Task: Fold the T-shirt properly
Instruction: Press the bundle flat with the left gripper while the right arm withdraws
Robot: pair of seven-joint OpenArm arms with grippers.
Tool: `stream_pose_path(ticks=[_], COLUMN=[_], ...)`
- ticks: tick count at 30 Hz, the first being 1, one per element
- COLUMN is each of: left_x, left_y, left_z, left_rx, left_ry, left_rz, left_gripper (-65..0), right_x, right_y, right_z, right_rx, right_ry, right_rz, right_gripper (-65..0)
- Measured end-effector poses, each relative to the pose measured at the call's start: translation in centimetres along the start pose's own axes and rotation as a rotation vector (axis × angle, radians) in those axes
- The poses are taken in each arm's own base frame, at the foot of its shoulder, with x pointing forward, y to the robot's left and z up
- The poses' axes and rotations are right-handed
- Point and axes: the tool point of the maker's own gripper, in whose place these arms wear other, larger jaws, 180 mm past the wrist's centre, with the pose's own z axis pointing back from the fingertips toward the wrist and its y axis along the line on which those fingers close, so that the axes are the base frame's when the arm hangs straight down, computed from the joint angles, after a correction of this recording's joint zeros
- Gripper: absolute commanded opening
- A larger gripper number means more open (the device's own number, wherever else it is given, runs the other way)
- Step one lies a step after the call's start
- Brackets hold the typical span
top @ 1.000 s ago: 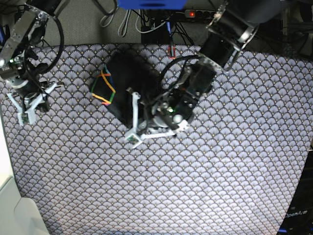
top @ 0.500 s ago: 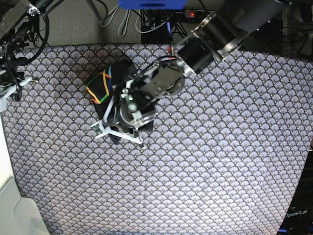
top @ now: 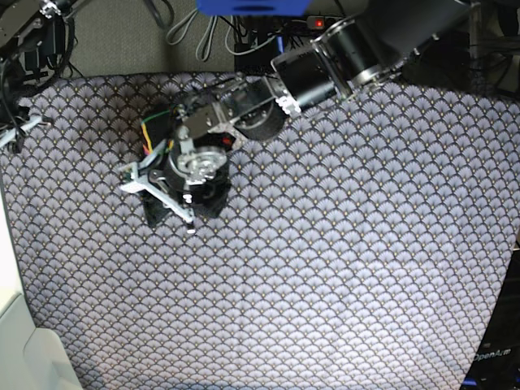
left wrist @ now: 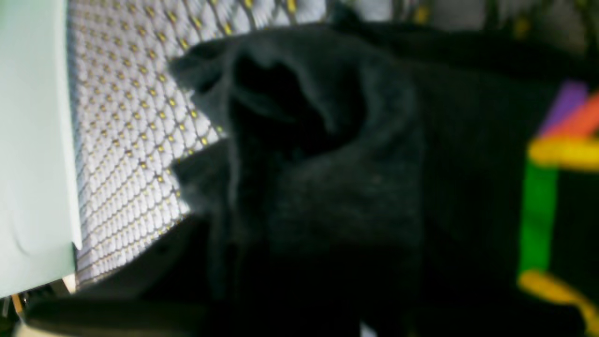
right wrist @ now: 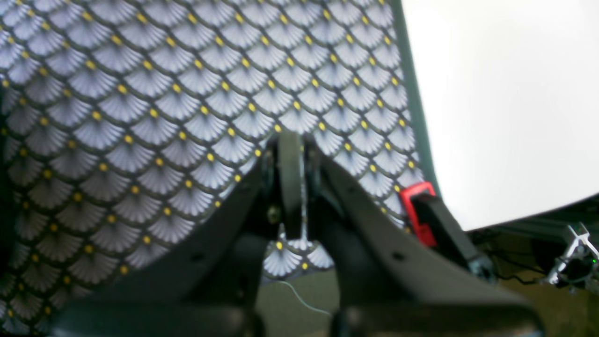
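Observation:
The black T-shirt (top: 210, 201) lies as a small folded bundle at the back left of the patterned cloth, its coloured line print (top: 149, 132) at the bundle's upper left. My left gripper (top: 161, 201) hovers right over the bundle with its white fingers nearly closed, holding part of the shirt. The left wrist view is filled with blurred black fabric (left wrist: 355, 196) and the print (left wrist: 538, 215) at the right. My right gripper (top: 16, 130) is at the far left edge, away from the shirt. In the right wrist view its fingers (right wrist: 291, 154) meet over bare cloth, shut and empty.
The grey fan-scale cloth (top: 325, 268) covers the whole table. A white surface (top: 16, 341) borders it at the left and shows in the right wrist view (right wrist: 505, 93). Cables and a power strip (top: 325, 23) lie behind the table's back edge.
My left arm has swung left across the shirt, and the bundle has shifted left and bunched smaller. My right arm has drawn back to the far upper left.

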Motion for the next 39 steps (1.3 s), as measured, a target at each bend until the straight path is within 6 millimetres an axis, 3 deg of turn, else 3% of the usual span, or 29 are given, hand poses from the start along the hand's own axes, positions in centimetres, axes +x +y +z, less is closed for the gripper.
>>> stream_pose_path(ticks=[5,18,24,34,36,39], left_x=[1.3,1.5,1.5,1.6,1.5,1.7], left_y=[0.1,0.0,0.0,0.1,0.1,0.4], left_z=[0.2,0.3,0.3,0.3,0.3,0.3], left_rx=[0.048,0.06,0.061,0.062,0.063,0.069], left_ry=[-0.062,-0.067,-0.066,-0.069,-0.069,-0.073], left_rz=[0.018,0.022,0.021,0.024,0.024,0.026], left_gripper=[-64.7,-63.9,-51.6,-50.3,-43.5,-21.7], right_x=[0.1,0.1,0.1,0.2,0.2,0.2], right_y=[0.2,0.2,0.2,0.3,0.3,0.3], right_z=[-0.1,-0.1,-0.1,-0.1,-0.1,-0.1], right_rx=[0.006,0.006,0.006,0.01,0.01,0.01], right_ry=[-0.004,-0.004,-0.005,-0.005,-0.005,-0.005], right_rz=[0.0,0.0,0.0,0.003,0.003,0.003], right_gripper=[-65.0,-65.0,-65.0,-65.0,-65.0,-65.0])
